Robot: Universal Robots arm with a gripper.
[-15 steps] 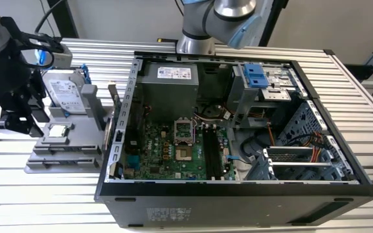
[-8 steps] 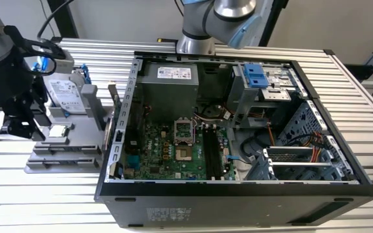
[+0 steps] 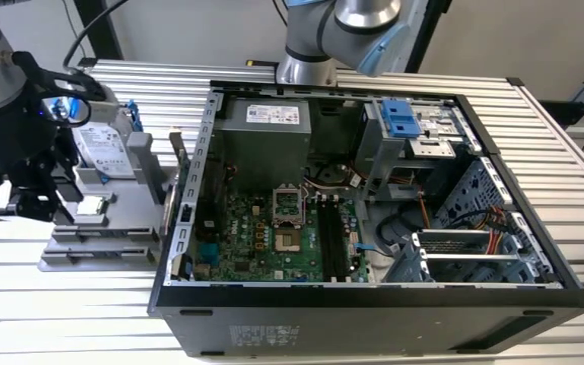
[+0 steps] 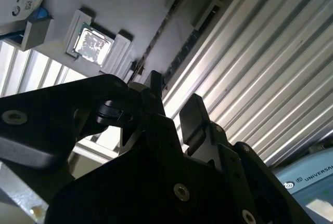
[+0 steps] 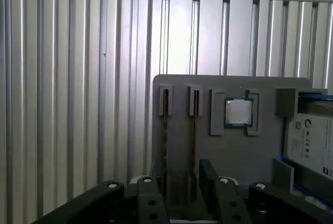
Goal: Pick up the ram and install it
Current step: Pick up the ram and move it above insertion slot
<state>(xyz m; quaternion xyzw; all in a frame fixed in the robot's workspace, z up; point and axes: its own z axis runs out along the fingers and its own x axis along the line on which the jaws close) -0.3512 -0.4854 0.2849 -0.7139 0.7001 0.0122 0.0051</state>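
On my feed the gripper [image 5: 179,182] is only partly open with nothing in it, hovering over the gray holder [image 5: 234,156]. The ram [image 5: 194,130] isn't picked up yet. In the first wrist view it sits edge-up in one of the holder's narrow slots, just past the fingers [image 5: 209,174]. Further along the same holder are the square processor [image 5: 239,112] and then the hard drive [image 5: 312,143]. All of this sits to the exterior view's left of the open computer case [image 3: 373,304], which has the motherboard [image 3: 261,243] inside.
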